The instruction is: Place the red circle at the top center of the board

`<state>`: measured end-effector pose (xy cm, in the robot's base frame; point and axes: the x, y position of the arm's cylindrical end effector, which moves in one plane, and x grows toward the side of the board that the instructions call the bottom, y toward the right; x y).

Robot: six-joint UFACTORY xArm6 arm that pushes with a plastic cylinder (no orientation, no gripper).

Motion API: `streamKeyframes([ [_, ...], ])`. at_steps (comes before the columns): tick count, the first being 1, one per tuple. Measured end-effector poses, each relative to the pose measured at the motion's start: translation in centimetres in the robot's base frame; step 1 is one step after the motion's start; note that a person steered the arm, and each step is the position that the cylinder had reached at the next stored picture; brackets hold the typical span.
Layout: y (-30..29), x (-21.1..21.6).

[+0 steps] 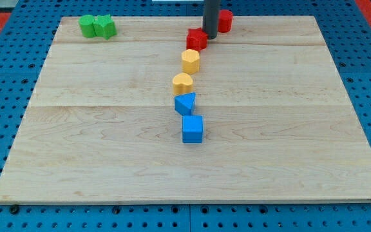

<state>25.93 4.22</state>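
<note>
Wooden surface (108, 161) on blue pegboard, red patches at the view's top corners. No jaws on this rig, only a dark rod, nothing held; my tip (210, 35) is down near the top edge, about centre.

Red circle (225, 20): just to the view's right of the rod, slightly above the tip, close beside or touching, can't tell which. It sits near the top edge, a little right of centre. Red block (197, 39), shape unclear, maybe a star, is just left of and below the tip, also close. So the tip stands between the two red pieces.

Key relation: circle lies up and right of the tip. Judgement: circle looks roughly at the target already, or needs a small nudge toward the view's left; for that the tip would have to get round to the circle's right side first. Risk: bumping the red block on the way.

Others, well clear: two green blocks (97, 26) touching at top left; two yellow blocks (190, 61) (182, 84), blue block (185, 103) and blue cube (192, 129) in a line running down from centre.
</note>
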Motion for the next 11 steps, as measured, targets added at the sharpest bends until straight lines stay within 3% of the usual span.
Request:
streamKeyframes([
  [1, 0.8, 1.0],
  [2, 7.5, 0.9],
  [3, 13.8, -2.8],
  [5, 7.2, -6.0],
  [6, 6.8, -6.3],
  [7, 1.9, -6.3],
  [9, 1.9, -6.8],
  [11, -3.4, -6.6],
])
